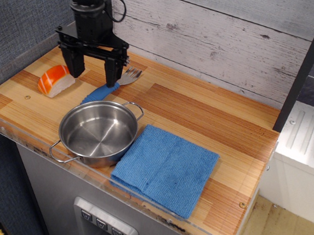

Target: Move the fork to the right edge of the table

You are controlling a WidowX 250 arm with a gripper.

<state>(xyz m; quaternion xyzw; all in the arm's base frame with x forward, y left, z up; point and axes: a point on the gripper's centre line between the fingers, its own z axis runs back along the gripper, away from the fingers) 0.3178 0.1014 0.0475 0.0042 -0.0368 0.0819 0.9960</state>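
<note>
The fork (109, 87) lies on the wooden table (201, 113) at the back left, its blue handle pointing toward the pot and its silver tines toward the back wall. My black gripper (93, 74) hangs open over the left end of the table. Its right finger (112, 72) stands just above the fork's handle and its left finger (76, 64) stands beside the sushi piece. It holds nothing.
An orange and white sushi piece (56, 79) lies at the far left. A steel pot (96, 133) with two handles stands at the front left. A folded blue cloth (166, 168) lies right of it. A clear acrylic rim (117, 192) runs along the front edge.
</note>
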